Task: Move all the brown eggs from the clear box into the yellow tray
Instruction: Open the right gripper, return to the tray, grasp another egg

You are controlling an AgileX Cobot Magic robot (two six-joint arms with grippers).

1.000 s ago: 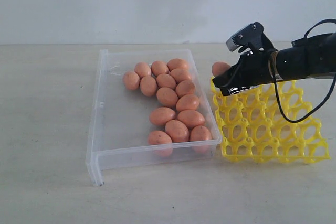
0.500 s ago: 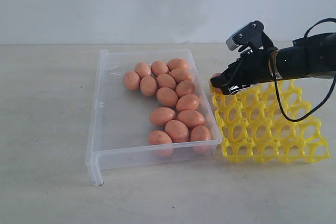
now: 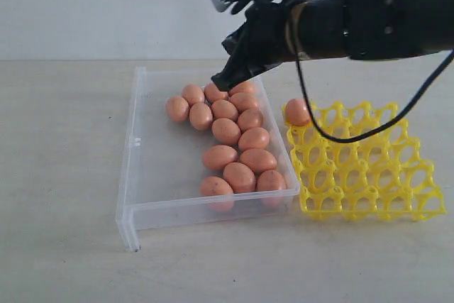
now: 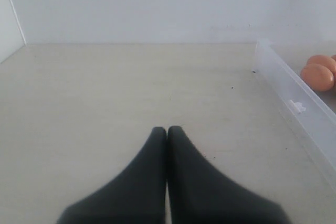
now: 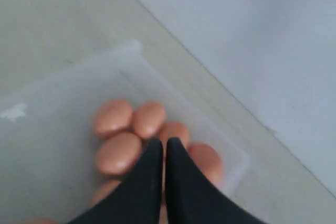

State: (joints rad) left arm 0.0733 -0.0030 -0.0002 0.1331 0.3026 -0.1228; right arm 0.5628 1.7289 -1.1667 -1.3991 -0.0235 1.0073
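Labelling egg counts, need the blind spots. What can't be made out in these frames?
- Exterior view: right gripper partly covers the far brown eggs in the clear box; exact count unsure.
- Right wrist view: blurred; its fingers hide eggs beneath; contact unclear.
- Left wrist view: frame edge cuts off the box; yellow tray unseen.
- Exterior view also misses the left gripper.

Right arm [image 3: 369, 15]: cut off by exterior view's top and right edges. Right gripper [image 3: 219, 82], over far end of clear box [image 3: 162, 169]: tip covers part of the brown eggs [image 3: 225, 131] there. Right wrist view: all blurred; eggs in clear box partly hidden under closed fingers [image 5: 149, 182], count unclear. Left wrist view: clear box cropped, one wall and few eggs inside show; left gripper [image 4: 167, 129] base runs off edge.
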